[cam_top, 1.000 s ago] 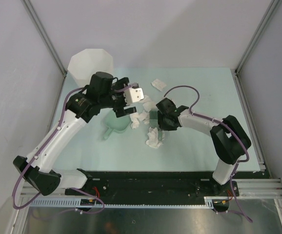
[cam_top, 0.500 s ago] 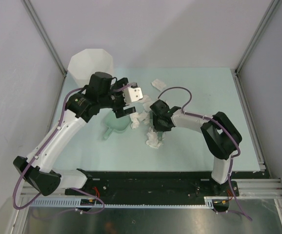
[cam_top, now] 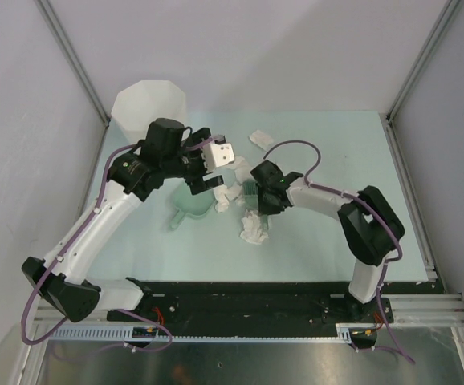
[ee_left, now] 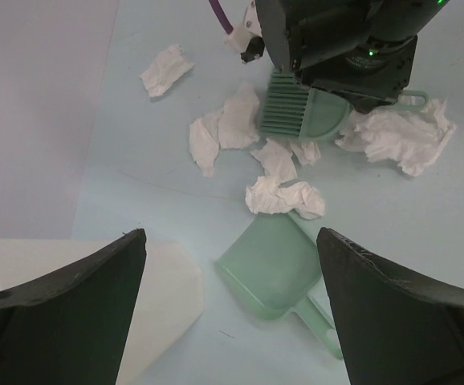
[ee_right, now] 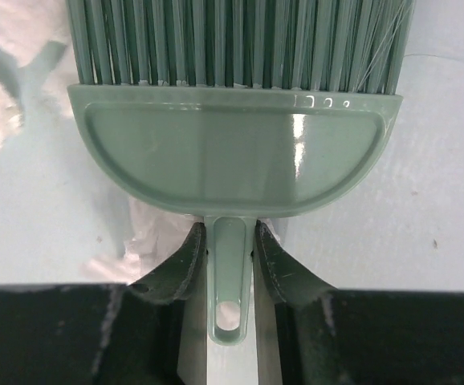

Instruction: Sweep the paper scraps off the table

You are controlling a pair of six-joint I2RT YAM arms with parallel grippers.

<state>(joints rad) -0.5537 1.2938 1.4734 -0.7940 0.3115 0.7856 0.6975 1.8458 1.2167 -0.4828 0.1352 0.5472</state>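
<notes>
Several paper scraps (cam_top: 230, 195) | nine o'clock of our brush (ee_right: 232, 152) (top view); right gripper (ee_right: 229, 237) clenched on its handle; left gripper (ee_left: 232, 241) released

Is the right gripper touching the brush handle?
Touching. In the right wrist view, the right gripper has its fingers pressed against the brush handle from both sides, with no gap visible.

A: Support surface?
B: table (cam_top: 328, 241), pale mint, flat.
A: Items on it?
B: paper scraps (cam_top: 253, 228), white, crumpled: cluster at ctr, one apart toward far edge. Green dustpan (cam_top: 190, 210) just left of cluster. White bin (cam_top: 140, 100) at far-left cnr.
</notes>
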